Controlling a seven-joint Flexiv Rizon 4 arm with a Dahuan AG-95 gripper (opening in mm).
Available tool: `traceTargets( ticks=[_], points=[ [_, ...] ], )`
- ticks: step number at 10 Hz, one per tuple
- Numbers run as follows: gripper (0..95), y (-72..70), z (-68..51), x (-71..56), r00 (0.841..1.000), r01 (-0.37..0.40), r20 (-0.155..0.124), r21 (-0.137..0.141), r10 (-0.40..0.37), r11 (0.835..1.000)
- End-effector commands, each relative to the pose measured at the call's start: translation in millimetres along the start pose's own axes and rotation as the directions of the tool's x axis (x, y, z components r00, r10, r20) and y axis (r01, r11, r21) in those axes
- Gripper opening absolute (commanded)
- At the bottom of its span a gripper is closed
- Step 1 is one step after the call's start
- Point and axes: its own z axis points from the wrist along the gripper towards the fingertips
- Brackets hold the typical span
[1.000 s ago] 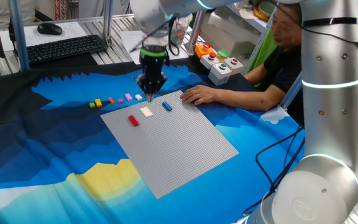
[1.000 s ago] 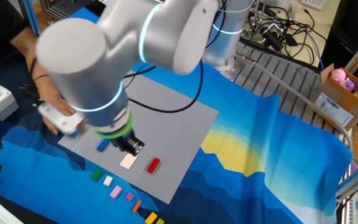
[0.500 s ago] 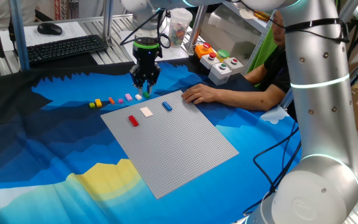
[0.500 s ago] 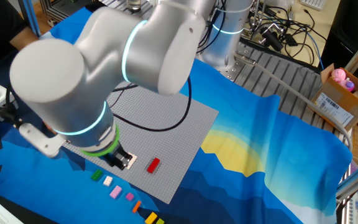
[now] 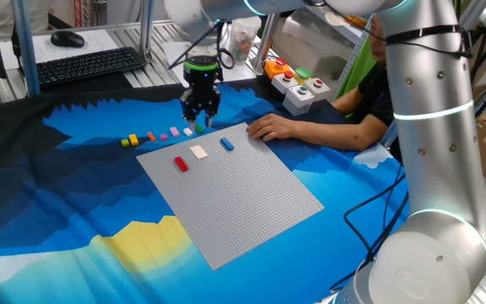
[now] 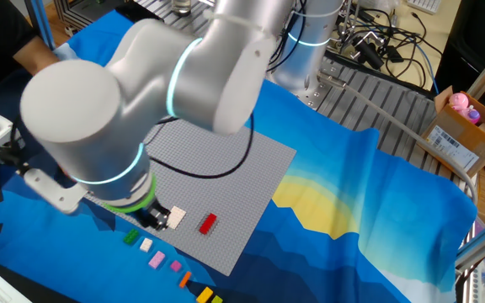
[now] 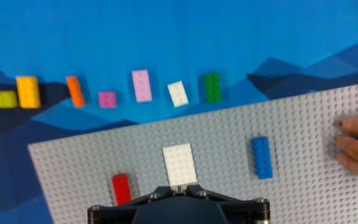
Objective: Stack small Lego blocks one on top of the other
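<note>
Several small Lego blocks lie in a row on the blue cloth: lime (image 7: 5,99), yellow (image 7: 28,91), orange (image 7: 75,91), two pink (image 7: 141,85), white (image 7: 178,93) and green (image 7: 212,87). On the grey baseplate (image 7: 303,118) sit a red block (image 7: 121,188), a flat white block (image 7: 179,165) and a blue block (image 7: 261,157). My gripper (image 5: 201,118) hangs above the baseplate's far edge, close to the white and green blocks of the row. Its fingers stand apart with nothing between them. In the other fixed view the gripper (image 6: 157,217) is next to the flat white block (image 6: 176,217).
A person's hand (image 5: 268,128) rests on the baseplate's far corner, near the blue block (image 5: 227,144). A button box (image 5: 298,89) stands behind it, and a keyboard (image 5: 91,65) lies at the back left. Blue cloth (image 5: 74,194) surrounds the plate.
The gripper has shifted from over the flat white block toward the row of loose blocks, and its fingers have spread apart. The blocks have not moved.
</note>
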Motion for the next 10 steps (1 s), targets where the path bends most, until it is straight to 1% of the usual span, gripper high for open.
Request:
traceTargets(
  ticks=[1, 3, 5, 8, 10],
  points=[
    [38.0, -2.8, -0.4, -4.3, 1.000, 0.001, 0.002, 0.009, -0.001, 1.000],
    [38.0, -11.2, -1.8, -10.1, 1.000, 0.014, 0.000, 0.007, -0.014, 1.000],
    [38.0, -16.9, -0.4, -11.8, 1.000, 0.023, 0.002, 0.005, -0.023, 1.000],
    [38.0, -20.9, 1.5, -12.8, 1.000, 0.031, 0.004, 0.005, -0.031, 1.000],
    [38.0, -21.5, 0.4, -13.0, 1.000, 0.018, 0.003, 0.008, -0.018, 1.000]
  ],
)
